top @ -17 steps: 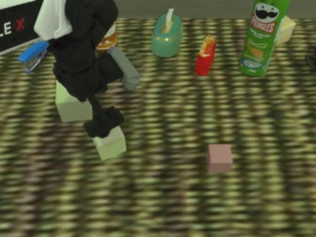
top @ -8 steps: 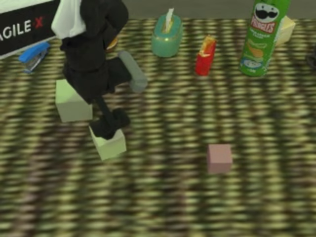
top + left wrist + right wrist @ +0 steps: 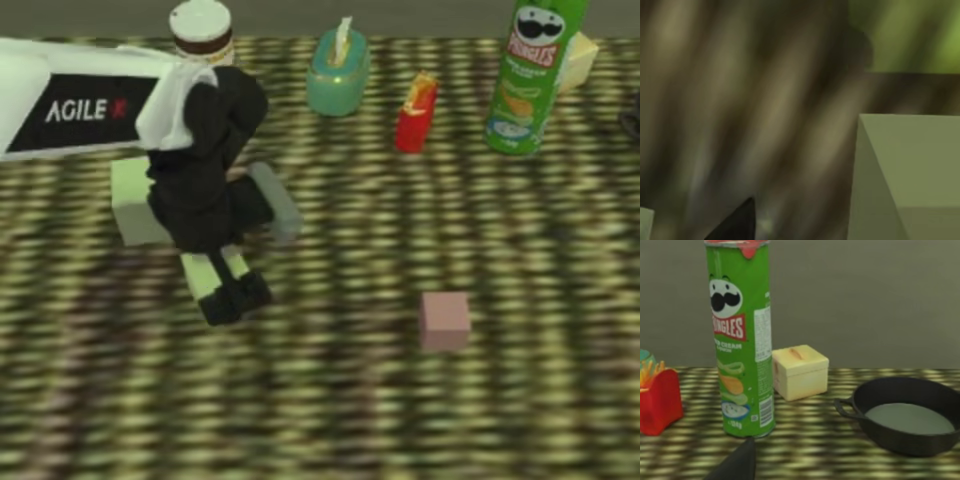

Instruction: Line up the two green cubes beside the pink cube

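Note:
The smaller green cube (image 3: 201, 276) lies left of centre, and my left gripper (image 3: 226, 287) is lowered over it, open, its dark fingers straddling the cube. The larger green cube (image 3: 128, 205) stands just behind and to the left, half hidden by the arm. The pink cube (image 3: 445, 320) sits alone right of centre, well away from both. In the left wrist view one dark fingertip (image 3: 739, 222) shows, with a pale green cube face (image 3: 907, 170) close beside it. My right gripper (image 3: 782, 467) is parked at the far right, open, out of the top view.
Along the back edge stand a white and brown cup (image 3: 202, 30), a teal tissue holder (image 3: 338, 72), a red fries box (image 3: 415, 112), a Pringles can (image 3: 530, 75) and a cream box (image 3: 578, 58). A black pan (image 3: 910, 415) sits near the right gripper.
My left arm has swung forward and right and its gripper has come down over the smaller green cube. The blue stapler is now covered by the arm. Neither cube nor the pink cube moved.

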Controlling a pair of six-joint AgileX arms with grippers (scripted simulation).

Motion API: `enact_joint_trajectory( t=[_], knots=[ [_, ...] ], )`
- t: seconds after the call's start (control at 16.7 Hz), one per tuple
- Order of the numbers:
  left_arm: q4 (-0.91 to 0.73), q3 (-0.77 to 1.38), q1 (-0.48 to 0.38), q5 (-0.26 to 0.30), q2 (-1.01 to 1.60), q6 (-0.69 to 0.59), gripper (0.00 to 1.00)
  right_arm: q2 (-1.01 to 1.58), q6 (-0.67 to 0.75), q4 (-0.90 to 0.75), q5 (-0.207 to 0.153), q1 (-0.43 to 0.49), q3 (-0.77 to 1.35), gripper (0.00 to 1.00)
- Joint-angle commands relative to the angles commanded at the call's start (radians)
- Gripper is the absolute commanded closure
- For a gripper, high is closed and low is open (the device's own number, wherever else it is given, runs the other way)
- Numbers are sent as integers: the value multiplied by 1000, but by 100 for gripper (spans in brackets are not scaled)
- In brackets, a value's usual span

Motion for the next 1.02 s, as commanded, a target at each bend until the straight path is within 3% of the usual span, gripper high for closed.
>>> enact_joint_trajectory(
  t=[0.3,1.02],
  knots=[
    [28,-21,0,0,14,1,0,0,0,0,0,0,0,0],
    [28,-21,0,0,14,1,90,0,0,0,0,0,0,0]
  ],
)
